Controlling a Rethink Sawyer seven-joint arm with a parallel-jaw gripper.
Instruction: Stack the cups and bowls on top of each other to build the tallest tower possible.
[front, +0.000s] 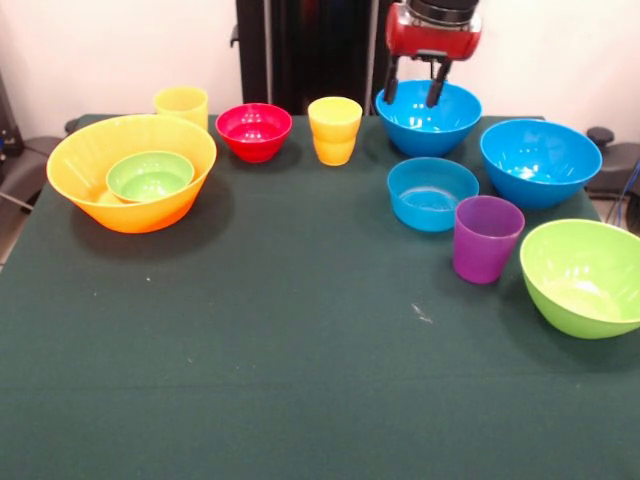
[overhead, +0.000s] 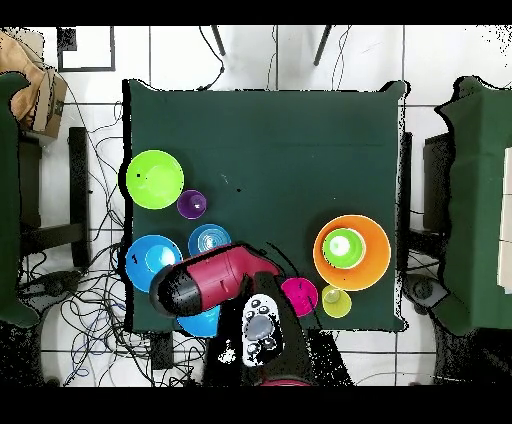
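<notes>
My gripper (front: 413, 92) hangs open over the back of the far large blue bowl (front: 428, 125), nothing between its fingers. At the left the orange-yellow bowl (front: 130, 215) holds the small green bowl (front: 150, 176), a two-piece tower. Behind it stands a yellow cup (front: 181, 103). The small red bowl (front: 254, 131) and a second yellow cup (front: 335, 130) sit along the far side. To the right are the shallow blue bowl (front: 432, 194), another large blue bowl (front: 540, 162), the purple cup (front: 486, 239) and the lime green bowl (front: 585, 277). In the overhead view the arm (overhead: 210, 280) hides the gripper.
A dark green cloth (front: 280, 340) covers the table. From above, the orange-yellow bowl (overhead: 378, 262), red bowl (overhead: 299, 295) and yellow cup (overhead: 336, 300) lie right of the arm. The lime bowl (overhead: 155, 179), purple cup (overhead: 192, 204) and blue bowls (overhead: 148, 258) lie left.
</notes>
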